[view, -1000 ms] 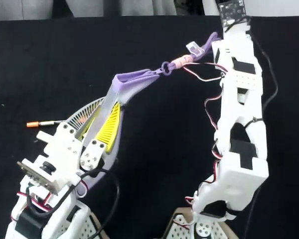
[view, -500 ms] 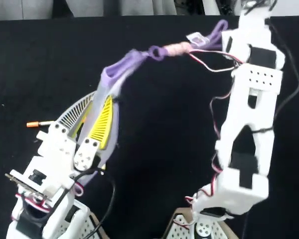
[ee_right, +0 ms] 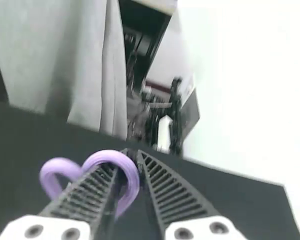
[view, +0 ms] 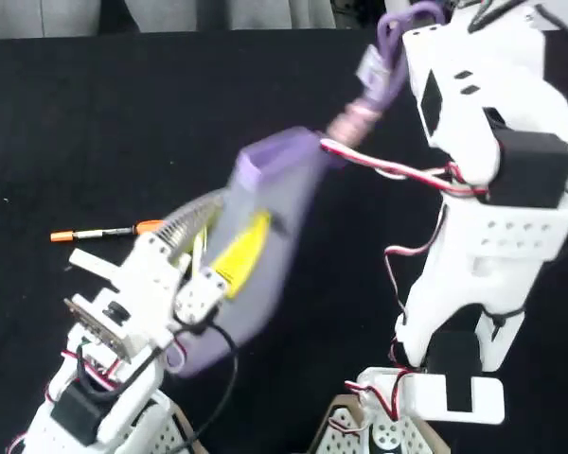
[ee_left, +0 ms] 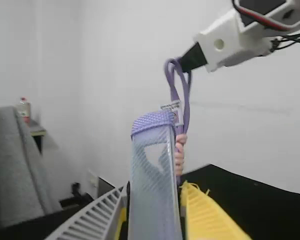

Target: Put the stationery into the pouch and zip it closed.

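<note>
A purple mesh pouch (view: pixel 265 203) hangs stretched in the air between my two arms. My left gripper (view: pixel 204 251), with one yellow finger (view: pixel 241 251), is opening around the pouch's lower body (ee_left: pixel 155 175). Its ribbed fingers (ee_left: pixel 205 215) flank the mesh in the left wrist view. My right gripper (view: pixel 398 19) is high at the back, shut on the pouch's purple strap loop (ee_right: pixel 122 172). A pink zipper pull (view: pixel 348 121) hangs just below the loop (ee_left: pixel 177 90). A pen (view: pixel 99 233) with an orange cap lies on the black table (view: pixel 95 123) at the left.
The right arm's white body (view: pixel 483 218) towers over the right side of the table, with loose red and white wires (view: pixel 398 170) near the pouch. The table's back edge meets a pale curtain (view: pixel 170 14).
The right arm has risen and swung nearer, pulling the strap loop up. The pouch has tilted and swung to the right, and the left gripper has followed slightly rightward.
</note>
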### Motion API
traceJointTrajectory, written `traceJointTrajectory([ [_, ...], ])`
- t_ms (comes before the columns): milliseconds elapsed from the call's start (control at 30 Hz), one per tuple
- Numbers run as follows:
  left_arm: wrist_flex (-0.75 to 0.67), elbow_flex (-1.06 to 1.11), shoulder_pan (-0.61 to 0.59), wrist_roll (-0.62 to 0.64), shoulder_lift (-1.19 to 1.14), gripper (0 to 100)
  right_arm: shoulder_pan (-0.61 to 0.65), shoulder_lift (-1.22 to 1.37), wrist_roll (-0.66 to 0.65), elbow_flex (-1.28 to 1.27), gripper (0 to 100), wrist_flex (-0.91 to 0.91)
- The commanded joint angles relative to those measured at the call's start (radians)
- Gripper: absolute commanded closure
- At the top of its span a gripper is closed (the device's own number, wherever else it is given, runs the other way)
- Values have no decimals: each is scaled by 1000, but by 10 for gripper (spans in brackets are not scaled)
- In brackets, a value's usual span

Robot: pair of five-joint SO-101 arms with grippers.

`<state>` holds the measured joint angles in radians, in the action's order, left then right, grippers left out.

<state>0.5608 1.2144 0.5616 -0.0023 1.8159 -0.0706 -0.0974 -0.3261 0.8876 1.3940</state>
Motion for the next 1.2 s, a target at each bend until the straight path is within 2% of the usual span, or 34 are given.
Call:
traceJointTrajectory([
  [0,98,-163,68,48,8,805,14,-41,26,122,986,3],
  [200,239,-274,1,28,6,798,11,-47,32,156,986,23],
  [367,333,-335,-47,-130,6,778,14,-50,32,217,986,40],
  [667,367,-518,-464,-138,8,791,15,-44,32,372,986,54],
  [800,368,-467,-593,-138,8,791,20,-39,40,366,986,58],
  [967,368,-380,-691,-138,8,791,80,-41,32,360,986,-71],
  [1167,431,-163,-769,-146,8,791,146,-50,38,371,986,0],
])
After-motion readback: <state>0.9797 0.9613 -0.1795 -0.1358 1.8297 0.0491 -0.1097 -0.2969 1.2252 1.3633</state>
